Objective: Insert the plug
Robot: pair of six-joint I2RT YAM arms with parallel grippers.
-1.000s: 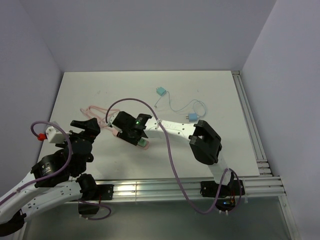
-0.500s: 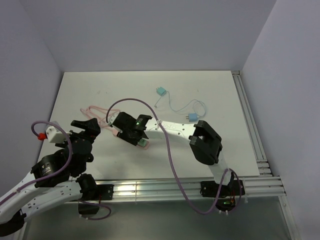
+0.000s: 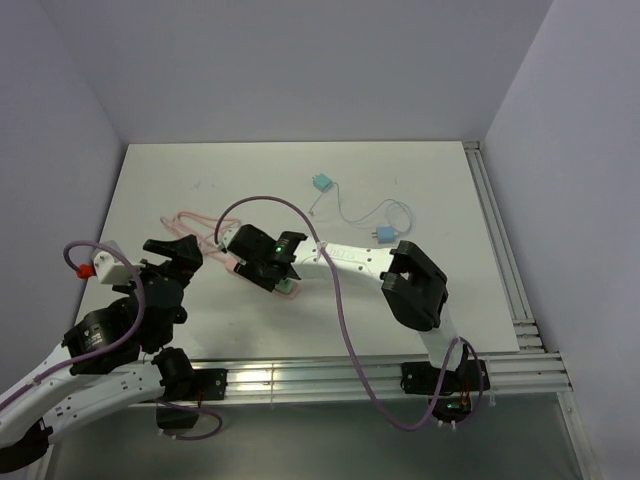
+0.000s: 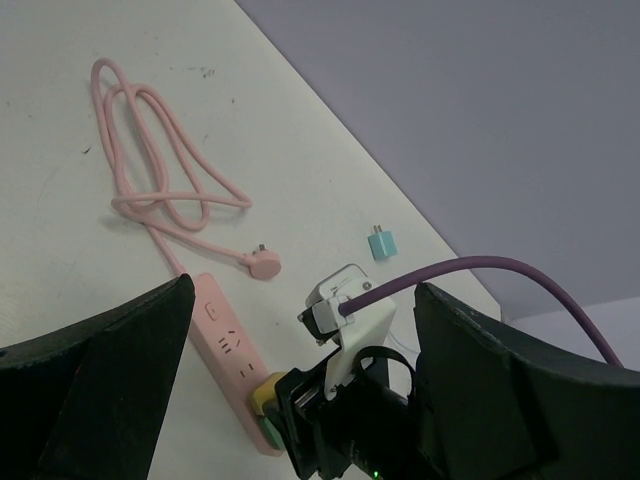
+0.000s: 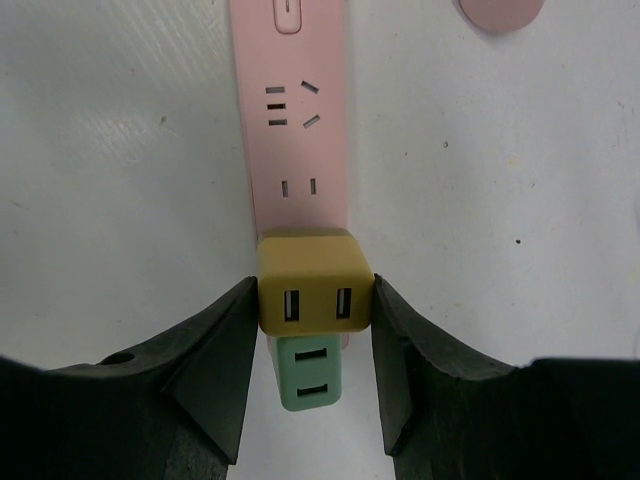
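From the near edge of the table (image 3: 440, 190) the right arm (image 3: 360, 258) stretches low and far to its left, elbow bent up, forearm running almost level across the surface. Its wrist is tipped down over the end of the pink power strip (image 5: 295, 130). The right gripper (image 5: 315, 300) is closed narrow, one finger pressed against each side of the yellow plug (image 5: 313, 265), which sits on the strip at its next-to-last socket. A green adapter (image 5: 308, 375) shows just below it.

The left arm (image 3: 100, 340) is folded up at the near left corner, apart from the strip. The left gripper (image 3: 185, 252) points toward the work, and its fingers (image 4: 90, 390) are spread wide with nothing between them.

How deep the yellow plug sits I cannot tell; its prongs and the socket under it are covered. The strip's end shows past the green adapter, and from above it is in view beside the gripper. The pink cord (image 4: 150, 130) lies looped beyond the strip, its wall plug (image 4: 265, 265) loose on the table. A teal charger (image 4: 381, 243) rests farther back. A purple cable (image 4: 480, 265) arches from the right wrist.
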